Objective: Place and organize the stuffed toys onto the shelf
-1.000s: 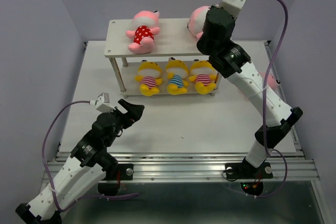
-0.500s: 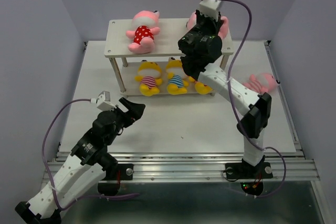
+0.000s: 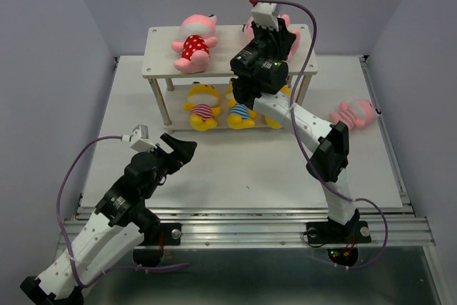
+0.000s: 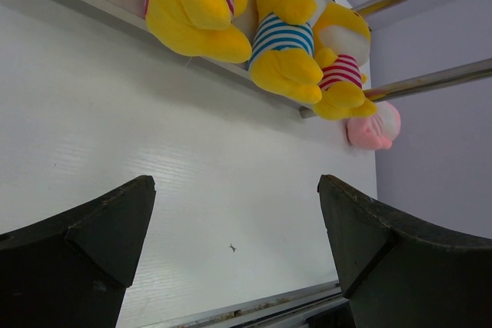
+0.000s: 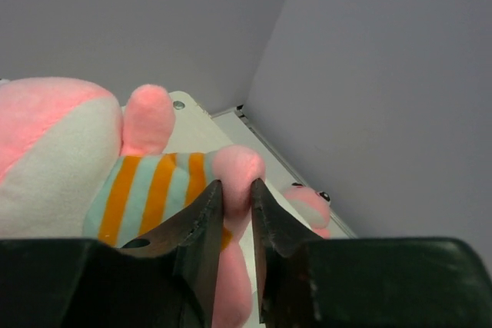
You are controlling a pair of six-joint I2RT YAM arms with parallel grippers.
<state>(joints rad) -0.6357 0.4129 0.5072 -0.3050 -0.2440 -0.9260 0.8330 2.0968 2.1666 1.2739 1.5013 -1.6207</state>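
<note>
The wooden shelf [image 3: 161, 48] stands at the back of the table. A pink toy in a red dotted shirt [image 3: 193, 43] lies on its top board. Three yellow toys [image 3: 203, 105] sit on the lower board, also in the left wrist view [image 4: 196, 5]. My right gripper [image 5: 237, 193] is shut on the limb of a pink toy in an orange and teal striped shirt [image 5: 138, 190], over the top board's right end [image 3: 293, 37]. A third pink toy [image 3: 351, 113] lies on the table right of the shelf. My left gripper [image 4: 234, 220] is open and empty, well above the table.
The white table [image 3: 235, 162] ends at a metal rail [image 3: 250, 223] at the near edge. Purple walls close in at the back and sides. The third pink toy also shows in the right wrist view [image 5: 311, 201] and the left wrist view [image 4: 373, 124].
My right arm has swung left with the striped pink toy, from the shelf's right end toward its middle right. The left arm has not moved.
</note>
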